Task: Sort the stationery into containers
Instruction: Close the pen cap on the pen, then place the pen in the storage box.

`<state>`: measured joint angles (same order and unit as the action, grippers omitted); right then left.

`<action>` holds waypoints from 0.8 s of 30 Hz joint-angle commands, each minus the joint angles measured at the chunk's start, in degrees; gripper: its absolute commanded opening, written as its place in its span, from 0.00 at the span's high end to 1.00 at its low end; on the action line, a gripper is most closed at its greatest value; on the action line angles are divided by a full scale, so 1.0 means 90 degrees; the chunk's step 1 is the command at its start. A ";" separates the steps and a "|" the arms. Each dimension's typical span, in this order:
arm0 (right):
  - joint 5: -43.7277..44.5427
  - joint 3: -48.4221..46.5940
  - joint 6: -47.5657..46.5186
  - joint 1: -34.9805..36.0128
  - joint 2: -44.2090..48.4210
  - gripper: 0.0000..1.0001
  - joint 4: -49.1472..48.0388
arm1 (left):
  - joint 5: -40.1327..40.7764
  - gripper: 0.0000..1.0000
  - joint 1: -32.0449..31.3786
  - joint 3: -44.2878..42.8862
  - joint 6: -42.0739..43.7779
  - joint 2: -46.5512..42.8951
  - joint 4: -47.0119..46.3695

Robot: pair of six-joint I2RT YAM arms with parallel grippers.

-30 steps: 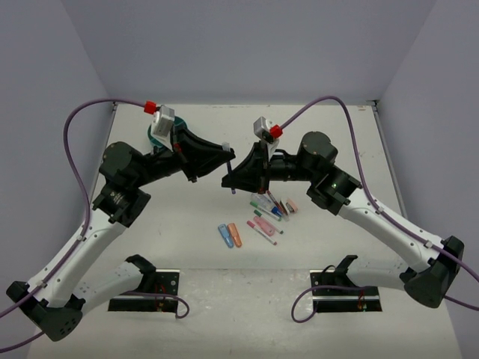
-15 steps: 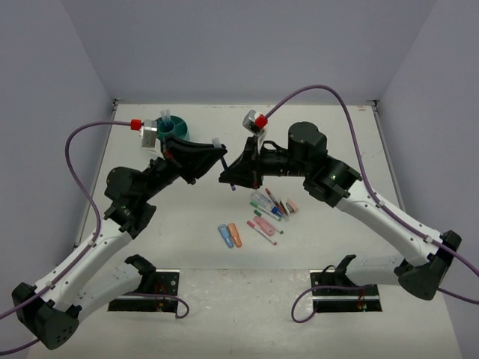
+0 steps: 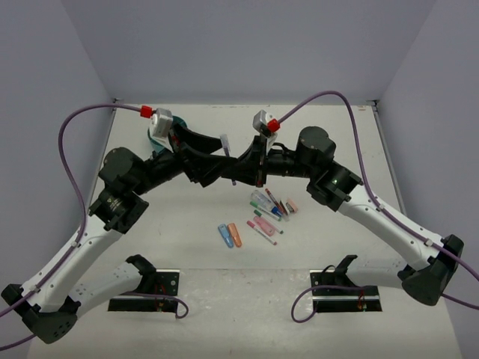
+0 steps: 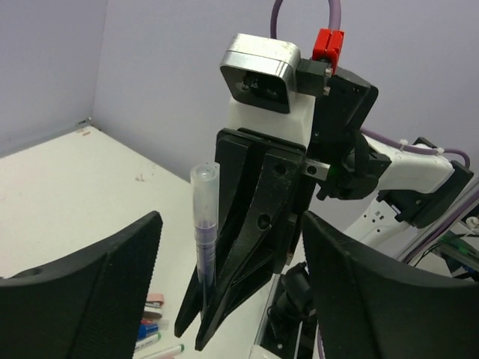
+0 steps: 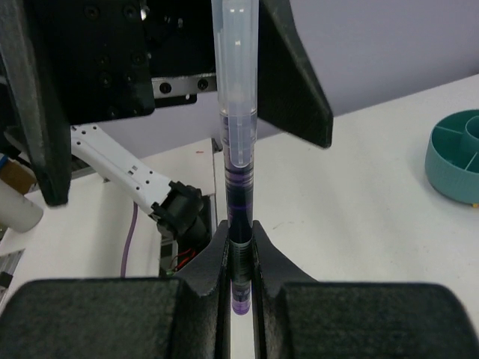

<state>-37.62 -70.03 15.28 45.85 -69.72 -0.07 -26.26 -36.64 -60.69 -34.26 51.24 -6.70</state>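
The right tool (image 5: 239, 250) is clamped tight on the lower barrel of a thin pen (image 5: 238, 149) with purple ink and a clear cap, holding it in the air above the surface (image 3: 337, 247). The left tool (image 4: 230, 224) stands wide open and holds nothing. Its fingers (image 4: 97, 284) flank the pen's capped end and, as far as these views allow, do not touch it. The other stationery (image 3: 268, 211) lies loose mid-surface, and the teal tub (image 5: 451, 178) sits toward the far left, well apart

You get bright, even light from above; the white table (image 3: 247, 314) carries only faint, soft-edged shadows. In your left wrist view the near black fingers (image 4: 82, 292) show little surface detail, and glare streaks the pen (image 5: 236, 90).
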 commanded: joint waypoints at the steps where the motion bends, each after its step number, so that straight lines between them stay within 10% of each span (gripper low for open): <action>1: -0.0384 0.0285 -0.0269 -0.0033 0.0371 1.00 -0.0715 | -0.0217 0.21 -0.0030 -0.0849 0.0738 0.0157 0.1079; 20: -0.0750 0.0219 -0.0497 -0.0026 0.0462 1.00 -0.0342 | -0.1288 0.68 -0.0030 -0.0493 0.0534 0.0677 0.0195; 24: -0.0604 0.0154 -0.0517 -0.0026 0.0462 1.00 -0.0285 | -0.1157 1.00 -0.0030 -0.0327 0.0536 0.0692 0.0229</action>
<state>-42.52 -66.72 12.34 45.30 -66.74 -0.42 -35.88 -36.95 -65.07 -29.07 57.23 -3.56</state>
